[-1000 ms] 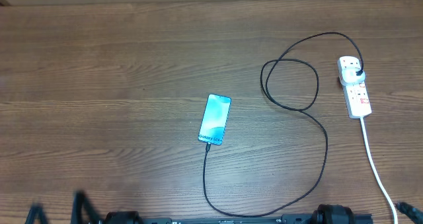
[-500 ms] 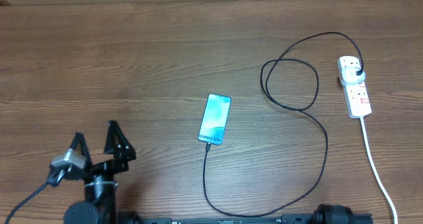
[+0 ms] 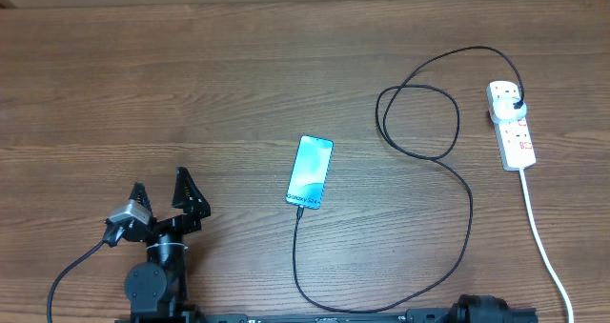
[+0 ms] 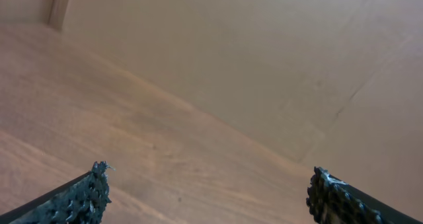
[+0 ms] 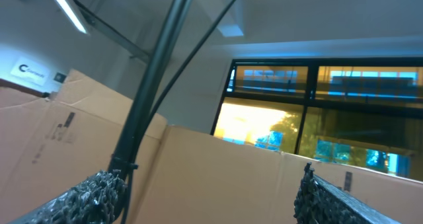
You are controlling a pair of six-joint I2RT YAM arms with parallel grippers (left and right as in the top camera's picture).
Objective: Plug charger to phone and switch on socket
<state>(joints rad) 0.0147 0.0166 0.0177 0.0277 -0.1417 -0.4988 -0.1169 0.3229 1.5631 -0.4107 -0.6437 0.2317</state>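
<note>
The phone (image 3: 310, 172) lies flat at the table's middle, its blue-white screen lit. The charger (image 3: 469, 209), a thin black cable, meets the phone's bottom edge, curves along the front, loops and ends in a white plug (image 3: 516, 104) seated in the socket (image 3: 515, 134), a white strip at the far right. My left gripper (image 3: 159, 182) stands open at the front left, well left of the phone; in its wrist view the left gripper (image 4: 208, 184) has only bare wood between its fingers. The right gripper (image 5: 208, 184) is open, aimed upward at cardboard, and out of the overhead view.
The socket's white cord (image 3: 543, 237) runs to the front right edge. The arm bases (image 3: 486, 312) sit along the front edge. Cardboard panels (image 5: 225, 178) and a black pole (image 5: 149, 78) show in the right wrist view.
My left arm has come in from the bottom left corner and moved right and forward, its jaws staying open. A dark part of the right arm left the bottom right corner.
</note>
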